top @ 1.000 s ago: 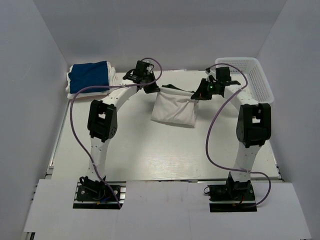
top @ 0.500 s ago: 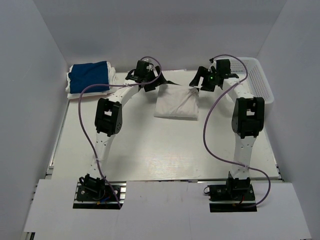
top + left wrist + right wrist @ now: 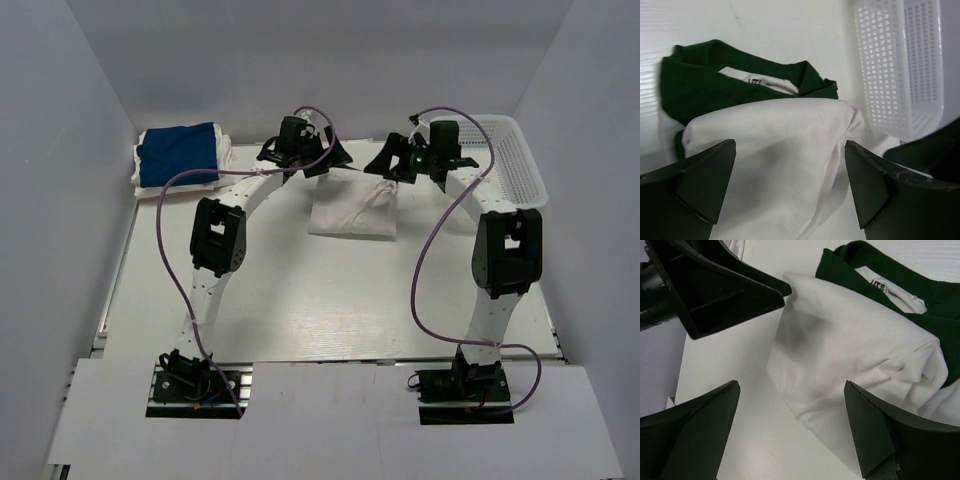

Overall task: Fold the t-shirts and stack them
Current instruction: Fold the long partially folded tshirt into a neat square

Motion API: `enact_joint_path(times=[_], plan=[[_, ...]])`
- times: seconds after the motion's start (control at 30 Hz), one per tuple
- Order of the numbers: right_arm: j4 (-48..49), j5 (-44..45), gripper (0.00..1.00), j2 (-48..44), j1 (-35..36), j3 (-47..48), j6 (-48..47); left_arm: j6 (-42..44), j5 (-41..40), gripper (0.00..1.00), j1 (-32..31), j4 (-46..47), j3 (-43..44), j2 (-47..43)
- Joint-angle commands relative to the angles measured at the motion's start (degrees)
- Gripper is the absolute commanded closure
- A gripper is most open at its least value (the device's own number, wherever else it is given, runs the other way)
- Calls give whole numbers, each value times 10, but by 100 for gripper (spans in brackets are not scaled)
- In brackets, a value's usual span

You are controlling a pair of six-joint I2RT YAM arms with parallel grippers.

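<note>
Peeking from white shirt [image 3: 775, 165], its green collar [image 3: 700, 85], clear in wrist views.

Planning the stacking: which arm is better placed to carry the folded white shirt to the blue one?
Left, probably: the left gripper and right gripper both hang open over the white shirt, but the blue shirt lies far left, nearer the left one.

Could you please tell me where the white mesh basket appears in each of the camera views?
Top external: the white mesh basket is at the upper right, to the right of the folded white t-shirt.
Left wrist: it fills the upper right corner.
Right wrist: not in this picture.
Shared landmark: the white t-shirt shows in all three views, lower centre in the left wrist view and centre in the right wrist view.
</note>
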Motion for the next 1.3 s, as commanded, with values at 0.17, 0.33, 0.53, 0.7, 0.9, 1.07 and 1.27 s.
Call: enact_joint_path(times=[0.17,0.33,0.53,0.7,0.9,1.07,1.27], plan=[[84,34,10,157,0,84,53,-39,43,0,8,43,61,88],[84,117,10,260,-1,189,61,-34,3,0,13,54,67,121],[65,140,10,320,3,271,52,-29,-23,0,13,54,67,133],[62,121,10,252,7,255,16,-6,-35,0,18,54,75,98],[65,130,10,132,21,149,-38,15,-66,0,13,48,26,-2],[106,141,10,37,30,12,-41,22,-52,0,-4,34,-34,-64],[139,119,10,18,32,-75,1,0,5,0,-26,34,-85,-50]])
